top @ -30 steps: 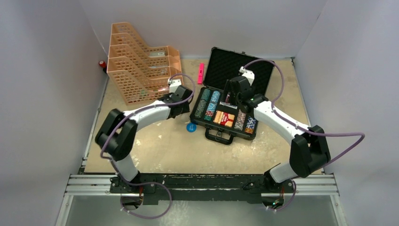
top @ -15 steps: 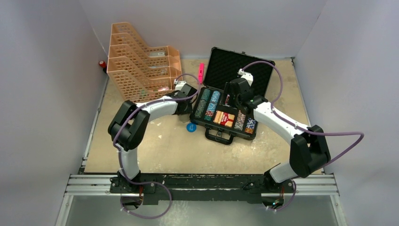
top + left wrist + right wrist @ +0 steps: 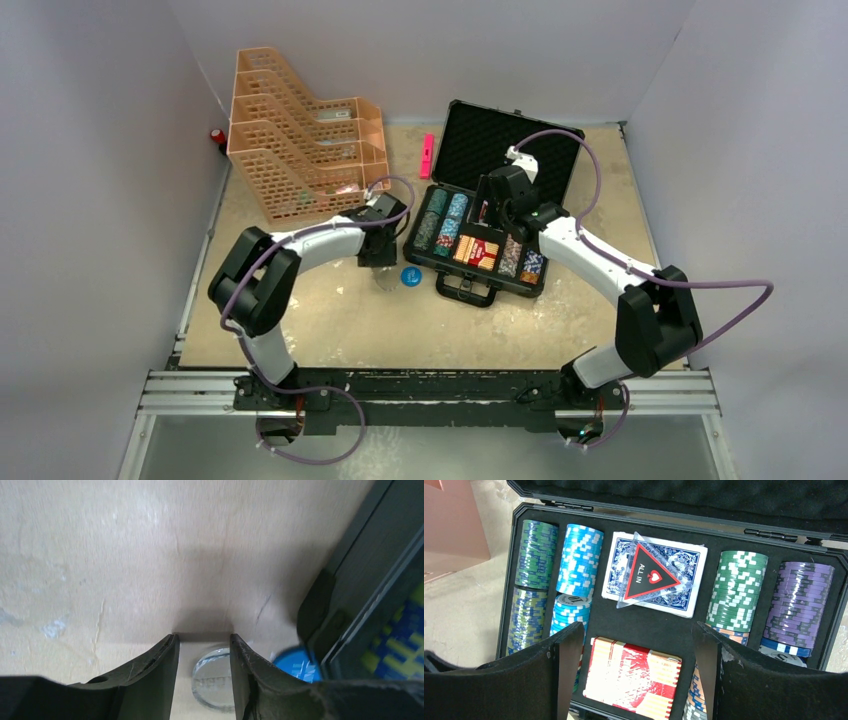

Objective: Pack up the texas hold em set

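From my console, the desk (image 3: 330,320) fills the frame, and the orange mesh trays (image 3: 290,150) stand well beyond my left tool (image 3: 202,640), toward the back wall. The black case (image 3: 505,140) lies open on the desk, its foam-lined lid tipped back. Its near left corner is just to the right of the left tool, and its tray sits directly under my right tool (image 3: 638,627).

The right tool hangs over the middle of the case with its jaws spread wide and nothing between them. Striped chip stacks (image 3: 736,587) fill the slots to either side of it. The red deck (image 3: 634,680) lies between its fingers and the blue deck (image 3: 689,587) just ahead of them. A clear triangular "ALL IN" marker (image 3: 651,577) rests tilted on the blue deck. A pink marker (image 3: 427,155) lies far ahead of the left tool, beside the lid.

The left tool points down at the desk, jaws partly spread around a clear round button (image 3: 212,682). There is a gap on the button's left, and I cannot tell whether the right finger touches it. A blue button (image 3: 292,662) lies just right of that finger, against the case.
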Available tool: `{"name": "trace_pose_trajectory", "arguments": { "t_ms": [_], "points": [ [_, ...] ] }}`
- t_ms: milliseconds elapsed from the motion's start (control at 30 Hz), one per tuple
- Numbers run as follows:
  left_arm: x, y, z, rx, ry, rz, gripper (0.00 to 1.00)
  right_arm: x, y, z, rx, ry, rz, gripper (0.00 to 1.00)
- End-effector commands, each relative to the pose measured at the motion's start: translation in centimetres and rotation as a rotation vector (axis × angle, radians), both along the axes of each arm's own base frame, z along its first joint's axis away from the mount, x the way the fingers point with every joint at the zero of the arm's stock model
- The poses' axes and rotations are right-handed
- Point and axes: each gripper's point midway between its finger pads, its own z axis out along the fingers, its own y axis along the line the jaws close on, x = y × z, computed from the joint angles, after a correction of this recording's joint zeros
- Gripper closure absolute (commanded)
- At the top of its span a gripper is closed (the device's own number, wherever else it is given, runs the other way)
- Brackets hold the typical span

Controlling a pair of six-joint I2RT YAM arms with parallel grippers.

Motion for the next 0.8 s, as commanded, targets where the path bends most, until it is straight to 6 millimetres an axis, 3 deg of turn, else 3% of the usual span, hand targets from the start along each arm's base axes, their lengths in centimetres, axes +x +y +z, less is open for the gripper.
{"name": "trace_pose_trajectory", "arguments": {
  "t_ms": [0,133,367,533,767],
  "points": [
    [-2.8,-1.3,1.3,-0.071,0.036,-0.077,0.59,0.8,0.4,1.5,0.027,-0.039,-0.004,0.19],
    [-4.7,-3.2,1.4,-0.109,0.054,-0.141,0.57,0.8,0.4,1.5,0.024,-0.039,-0.005,0.19],
    [-5.6,-3.2,3.2,-0.104,0.007,-0.158,0.48,0.7,0.3,1.6,0.024,-0.044,-0.005,0.19],
    [-7.2,-1.3,1.2,0.009,0.067,-0.191,0.38,0.6,0.2,1.5,0.025,-0.042,-0.005,0.19],
    [-8.5,-3.0,0.1,-0.074,0.122,-0.264,0.35,0.6,0.3,1.4,0.028,-0.042,-0.005,0.19]
  ]
}}
